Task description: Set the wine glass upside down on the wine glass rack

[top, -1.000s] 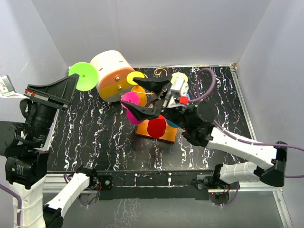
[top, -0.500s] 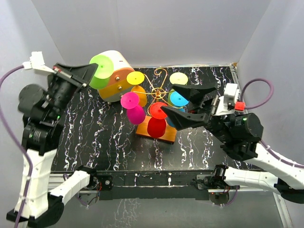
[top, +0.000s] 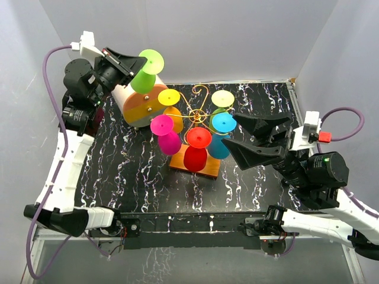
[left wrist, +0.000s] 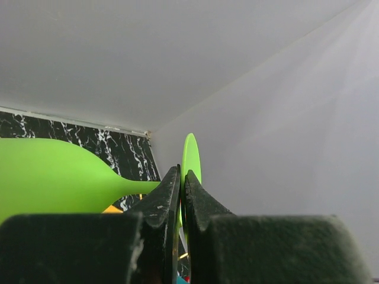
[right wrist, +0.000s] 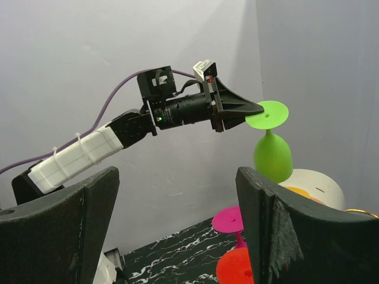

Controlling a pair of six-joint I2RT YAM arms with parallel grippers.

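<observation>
The green wine glass hangs bowl-down in the air over the back left of the table. My left gripper is shut on the rim of its foot disc, and its bowl fills the left of the left wrist view. The wine glass rack, gold wire on an orange base, stands mid-table to the right of the glass. Several coloured glasses hang on it upside down. My right gripper is open and empty, right of the rack. The right wrist view shows the green glass upside down under the left gripper.
A cream-and-orange drum-shaped box lies just below and behind the green glass. Pink, red and blue glasses crowd the rack's near side. Grey walls close in the back and both sides.
My left arm has come down and swung right, carrying the green glass from the far left to above the drum box. My right arm has drawn back to the right, away from the rack.
</observation>
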